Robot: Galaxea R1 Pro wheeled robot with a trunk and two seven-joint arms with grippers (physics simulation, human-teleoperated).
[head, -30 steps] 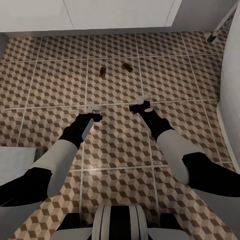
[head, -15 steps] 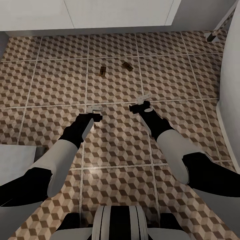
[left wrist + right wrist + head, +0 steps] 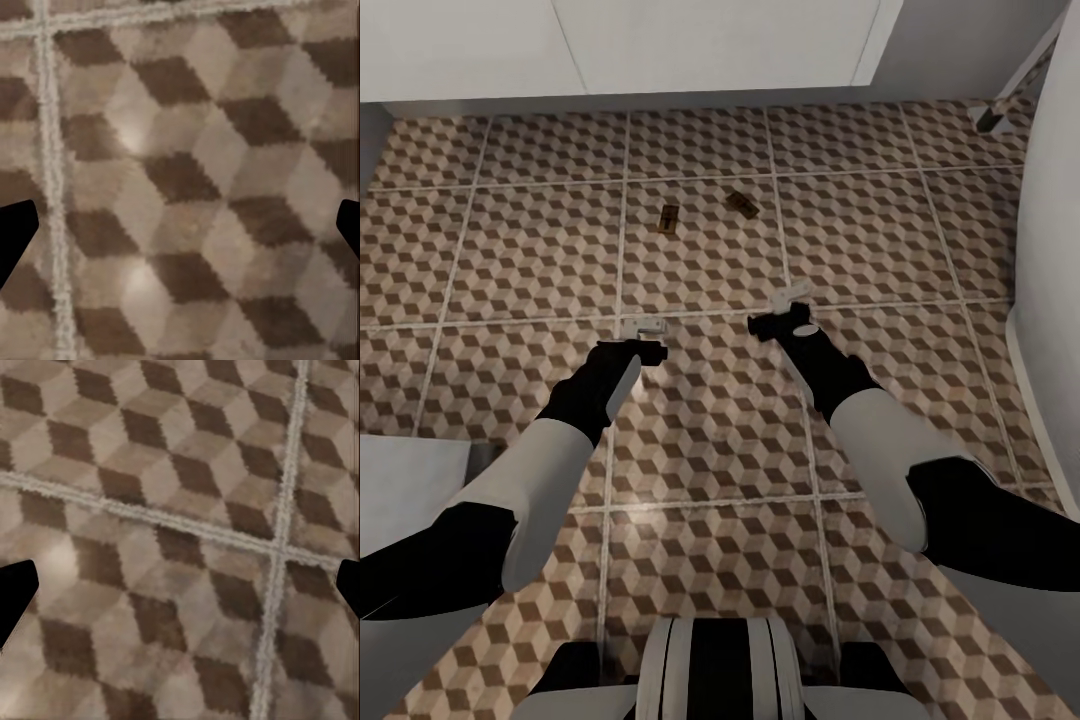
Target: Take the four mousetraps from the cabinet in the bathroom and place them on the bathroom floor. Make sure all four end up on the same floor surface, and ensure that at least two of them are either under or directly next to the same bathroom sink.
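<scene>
Head view. I see two mousetraps on the bathroom floor (image 3: 510, 250), well ahead of both arms: one mousetrap (image 3: 668, 218) near a grout line and a second mousetrap (image 3: 740, 203) just beside it, apart from each other and each turned at its own angle. Beyond them runs a white boxy front (image 3: 660, 45); I cannot confirm from here whether it is the sink. The left hand (image 3: 646, 327) and the right hand (image 3: 790, 297) hang above the tiles, well short of the traps, and neither carries anything. I judge each trap to be light and stiff, a thin flat board that sits flush to the tile. I would take hold across the board's long edges and keep clear of the wire parts. A flat board on smooth tile may slide when nudged.

Left wrist view. Dark fingertips (image 3: 15, 232) stand at both edges of the picture with bare floor between them: the left hand is released.

Right wrist view. Fingertips (image 3: 15, 592) again sit far apart over tile and a grout crossing: the right hand is released.

Change from the earlier frames. The whole floor pattern, the traps included, sits slightly lower in the head view than a second ago; I read this as camera or base motion. Arm poses look unchanged.
</scene>
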